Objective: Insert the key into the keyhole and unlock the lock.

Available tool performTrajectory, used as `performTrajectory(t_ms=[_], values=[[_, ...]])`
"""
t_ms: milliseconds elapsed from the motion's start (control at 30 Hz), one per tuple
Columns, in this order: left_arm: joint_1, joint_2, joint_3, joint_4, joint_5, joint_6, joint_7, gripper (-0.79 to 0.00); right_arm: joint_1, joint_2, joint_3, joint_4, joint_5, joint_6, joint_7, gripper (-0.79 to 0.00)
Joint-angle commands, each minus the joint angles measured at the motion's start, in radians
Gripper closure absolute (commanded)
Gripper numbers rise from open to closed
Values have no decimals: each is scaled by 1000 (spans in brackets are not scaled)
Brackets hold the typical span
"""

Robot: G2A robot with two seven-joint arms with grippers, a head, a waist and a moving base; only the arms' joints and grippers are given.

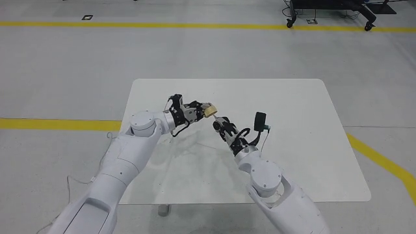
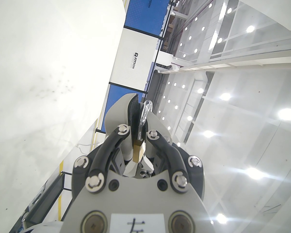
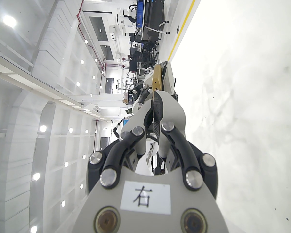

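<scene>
A brass padlock [image 1: 209, 110] hangs above the white table [image 1: 312, 162], with my left gripper [image 1: 197, 111] shut on it. In the left wrist view the silver shackle [image 2: 145, 109] sits between the gripper's [image 2: 141, 107] pads, and the brass body [image 2: 138, 152] lies nearer the palm. My right gripper [image 1: 220, 125] is just below and to the right of the lock, its tip almost touching it. In the right wrist view this gripper [image 3: 157, 95] is pressed shut on the thin key, which is mostly hidden, with its tip at the padlock's [image 3: 156, 79] end face.
A small black object [image 1: 260, 121] with a green bit is mounted on my right arm, just right of my right gripper. The table's edge [image 1: 227, 80] lies behind the grippers, with yellow floor lines beyond it.
</scene>
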Motion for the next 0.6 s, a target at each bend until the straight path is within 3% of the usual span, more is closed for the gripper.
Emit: performTrajectory(t_ms=[0, 567], values=[[0, -1, 0, 1, 2, 0, -3, 0, 1, -3, 0, 5, 6, 2, -3, 0], [1, -4, -12, 3, 14, 6, -10, 0, -6, -19, 4, 11, -10, 15, -11, 0]])
